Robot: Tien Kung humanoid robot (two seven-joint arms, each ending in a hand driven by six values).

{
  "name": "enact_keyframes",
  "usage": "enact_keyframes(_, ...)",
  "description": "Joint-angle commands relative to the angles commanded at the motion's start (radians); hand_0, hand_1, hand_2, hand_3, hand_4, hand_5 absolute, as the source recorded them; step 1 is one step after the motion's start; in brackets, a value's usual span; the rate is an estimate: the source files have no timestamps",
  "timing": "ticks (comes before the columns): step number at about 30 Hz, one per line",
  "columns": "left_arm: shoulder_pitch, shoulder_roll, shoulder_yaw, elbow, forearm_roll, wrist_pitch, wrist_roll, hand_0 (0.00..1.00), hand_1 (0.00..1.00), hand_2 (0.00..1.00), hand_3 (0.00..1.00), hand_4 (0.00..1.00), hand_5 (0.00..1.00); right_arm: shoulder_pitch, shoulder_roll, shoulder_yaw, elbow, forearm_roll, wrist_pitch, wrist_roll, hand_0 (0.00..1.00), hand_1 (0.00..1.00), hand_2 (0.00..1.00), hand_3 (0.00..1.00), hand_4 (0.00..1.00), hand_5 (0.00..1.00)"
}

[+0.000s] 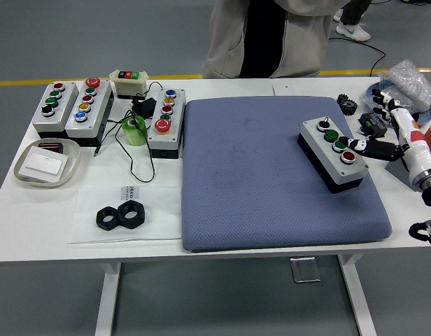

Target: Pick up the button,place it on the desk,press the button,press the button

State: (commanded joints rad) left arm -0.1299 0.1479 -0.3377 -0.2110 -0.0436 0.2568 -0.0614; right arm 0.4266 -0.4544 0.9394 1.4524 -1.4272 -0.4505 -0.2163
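Fingers (375, 146) (right hand (404, 133)) beside button box (332, 153)

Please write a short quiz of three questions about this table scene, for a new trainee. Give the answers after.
1. True or false: the button box near the right hand lies on the blue pad.
2. Which colour is the roll of tape? A) green B) yellow C) white
3. Fill in: the two black nuts lie on a ____ sheet.

Key
1. True. It sits on the pad's right part, with a fingertip at its lower green button.
2. A.
3. Clear plastic sheet, on the table left of the pad.
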Motion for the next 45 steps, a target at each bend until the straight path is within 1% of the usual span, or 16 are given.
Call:
enact_keyframes(2, 0.000, 0.000, -0.001, 0.000, 0.001, 0.000, 0.000, 0.758, 0.826, 0.860, 0.826, 0.629, 0.998, 0.003, 0.005, -0.005, -0.002, -0.044, -0.003, -0.008, 0.998, 0.952, 0.994, 0.998, 0.998, 0.194)
enact_keyframes(3, 0.000, 0.000, -0.001, 0.000, 0.001, 0.000, 0.000, 0.757, 0.826, 0.861, 0.826, 0.629, 0.998, 0.006, 0.009, -0.009, -0.004, -0.060, -0.004, -0.013, 0.998, 0.954, 0.997, 0.998, 0.998, 0.220)
enact_keyframes(5, 0.001, 0.001, -0.002, 0.000, 0.003, 0.000, 0.001, 0.757, 0.826, 0.861, 0.826, 0.629, 0.998, 0.026, 0.037, -0.035, -0.022, -0.117, -0.005, -0.048, 0.998, 0.954, 0.997, 0.998, 0.998, 0.220)
enact_keyframes(7, 0.001, 0.001, -0.003, 0.000, 0.005, 0.001, 0.001, 0.757, 0.826, 0.861, 0.826, 0.629, 0.998, 0.044, 0.062, -0.055, -0.049, -0.138, 0.001, -0.076, 0.998, 0.954, 0.997, 0.998, 0.998, 0.220)
enact_keyframes(9, 0.002, 0.001, -0.003, 0.000, 0.005, 0.001, 0.001, 0.753, 0.826, 0.861, 0.825, 0.629, 0.998, 0.055, 0.079, -0.066, -0.071, -0.149, 0.005, -0.089, 0.998, 0.956, 0.998, 0.998, 0.998, 0.224)
enact_keyframes(13, 0.002, 0.002, -0.005, 0.000, 0.006, 0.002, 0.002, 0.753, 0.826, 0.861, 0.825, 0.629, 0.998, 0.081, 0.120, -0.096, -0.136, -0.175, -0.003, -0.110, 0.998, 0.956, 0.998, 0.998, 0.998, 0.224)
enact_keyframes(18, 0.001, 0.003, -0.002, 0.000, 0.000, 0.002, 0.001, 0.750, 0.826, 0.861, 0.826, 0.629, 0.998, 0.099, 0.151, -0.117, -0.198, -0.200, -0.011, -0.124, 0.998, 0.954, 0.998, 0.998, 0.998, 0.237)
enact_keyframes(20, -0.001, 0.003, 0.000, 0.000, -0.002, 0.002, 0.001, 0.750, 0.826, 0.861, 0.826, 0.629, 0.998, 0.109, 0.164, -0.116, -0.233, -0.221, -0.017, -0.132, 0.998, 0.954, 0.998, 0.998, 0.998, 0.237)
enact_keyframes(25, -0.003, 0.004, -0.001, 0.000, -0.003, 0.002, 0.001, 0.750, 0.824, 0.861, 0.826, 0.629, 0.998, 0.120, 0.175, -0.118, -0.266, -0.237, -0.006, -0.156, 0.998, 0.950, 0.998, 0.998, 0.998, 0.235)
enact_keyframes(28, -0.004, 0.003, 0.000, 0.000, -0.004, 0.002, 0.001, 0.750, 0.824, 0.861, 0.826, 0.628, 0.998, 0.126, 0.182, -0.122, -0.288, -0.251, 0.007, -0.188, 0.998, 0.934, 0.998, 0.998, 0.998, 0.231)
enact_keyframes(33, -0.004, 0.003, -0.002, 0.000, -0.004, 0.002, 0.002, 0.749, 0.825, 0.861, 0.826, 0.630, 0.998, 0.137, 0.192, -0.122, -0.322, -0.261, 0.013, -0.208, 0.998, 0.929, 0.995, 0.996, 0.998, 0.228)
enact_keyframes(38, -0.003, 0.003, -0.004, 0.000, -0.002, 0.003, 0.002, 0.749, 0.825, 0.861, 0.826, 0.630, 0.998, 0.148, 0.197, -0.119, -0.338, -0.272, 0.026, -0.226, 0.998, 0.929, 0.995, 0.996, 0.998, 0.228)
enact_keyframes(39, -0.003, 0.003, -0.003, 0.000, -0.003, 0.003, 0.002, 0.745, 0.825, 0.861, 0.826, 0.629, 0.998, 0.150, 0.198, -0.118, -0.340, -0.266, 0.028, -0.228, 0.979, 0.862, 0.936, 0.956, 0.998, 0.214)
enact_keyframes(44, -0.004, 0.003, -0.002, 0.000, -0.005, 0.002, 0.001, 0.745, 0.825, 0.861, 0.826, 0.629, 0.998, 0.158, 0.199, -0.117, -0.345, -0.266, 0.039, -0.241, 0.979, 0.862, 0.936, 0.956, 0.998, 0.214)
enact_keyframes(45, -0.004, 0.003, -0.002, 0.000, -0.004, 0.003, 0.001, 0.745, 0.825, 0.861, 0.826, 0.630, 0.998, 0.161, 0.199, -0.117, -0.348, -0.269, 0.043, -0.244, 0.962, 0.810, 0.895, 0.936, 0.998, 0.215)
